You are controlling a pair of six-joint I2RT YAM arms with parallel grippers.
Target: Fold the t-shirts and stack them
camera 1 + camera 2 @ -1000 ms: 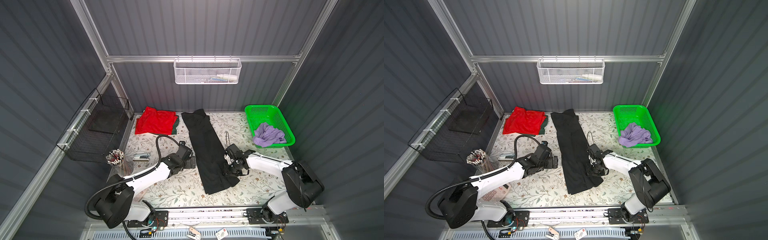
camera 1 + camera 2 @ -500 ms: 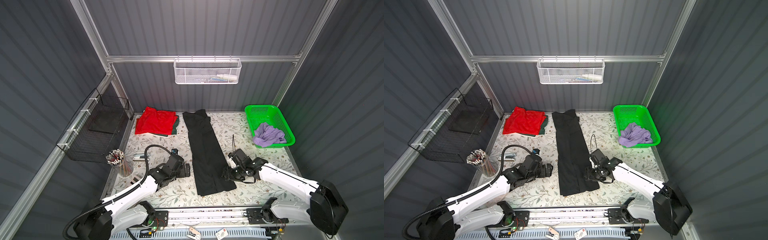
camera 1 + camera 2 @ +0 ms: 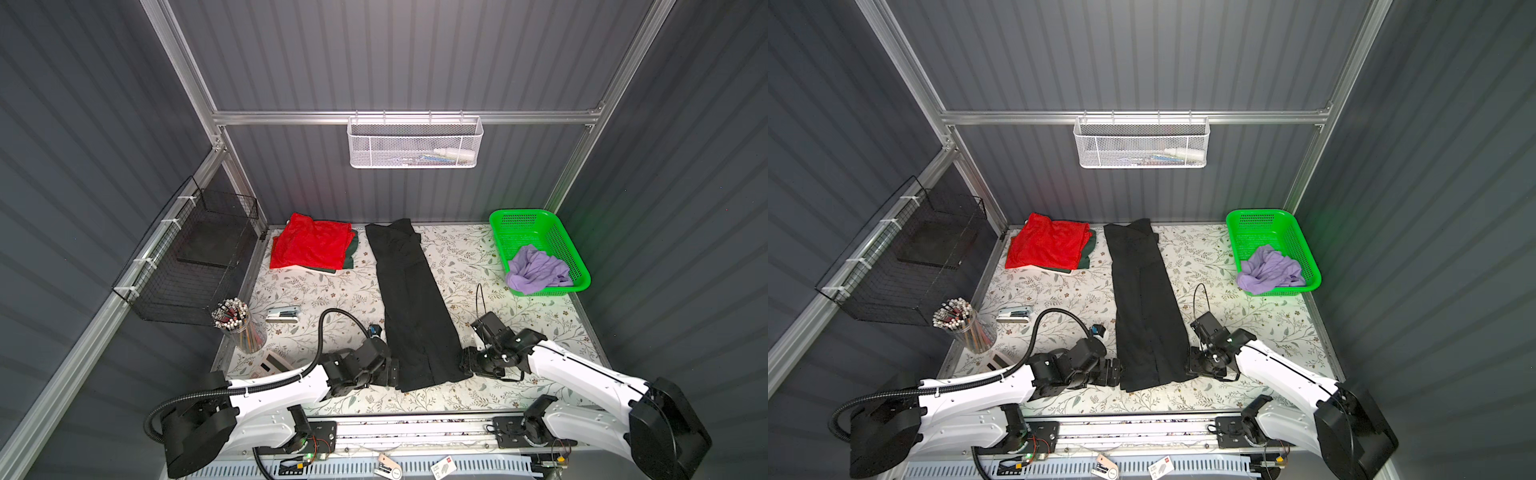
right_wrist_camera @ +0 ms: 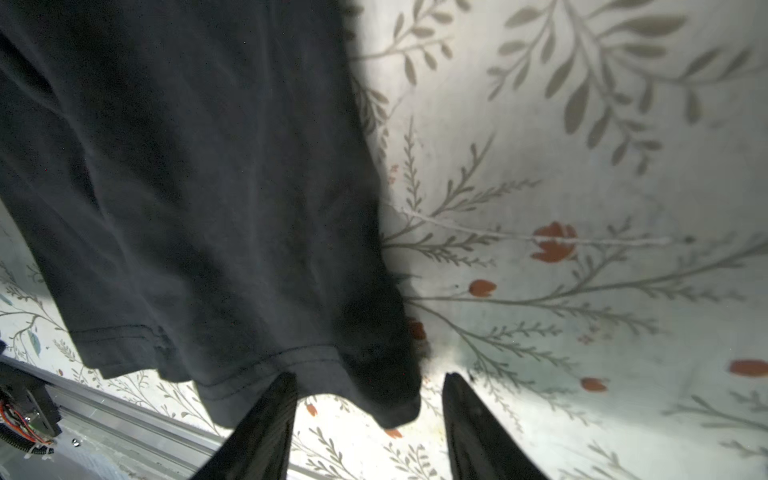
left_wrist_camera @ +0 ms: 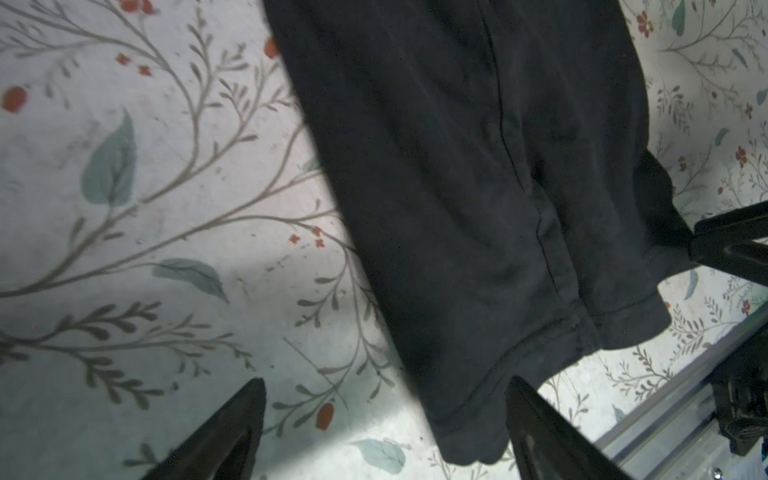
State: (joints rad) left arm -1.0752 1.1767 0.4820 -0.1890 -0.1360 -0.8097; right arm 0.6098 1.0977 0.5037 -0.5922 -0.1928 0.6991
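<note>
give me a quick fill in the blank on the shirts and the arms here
1. The red shirt lies on a dark ____ one.
2. The lavender shirt lies crumpled in the green plastic ____.
3. The left end effector and right end effector each straddle a near corner of the black shirt, jaws ____.
Missing: green; basket; open.

Four t-shirts (image 3: 415,299) (image 3: 311,245) (image 3: 351,251) (image 3: 536,268); three baskets (image 3: 559,232) (image 3: 415,145) (image 3: 187,266); two pincers (image 3: 392,373) (image 3: 467,365); one stapler (image 3: 282,314)

Worktop (image 3: 478,257) lit brightly from above; walls (image 3: 415,62) left dim. Wrist views softly blurred, shadow cast beside the black t-shirt (image 4: 208,187).
</note>
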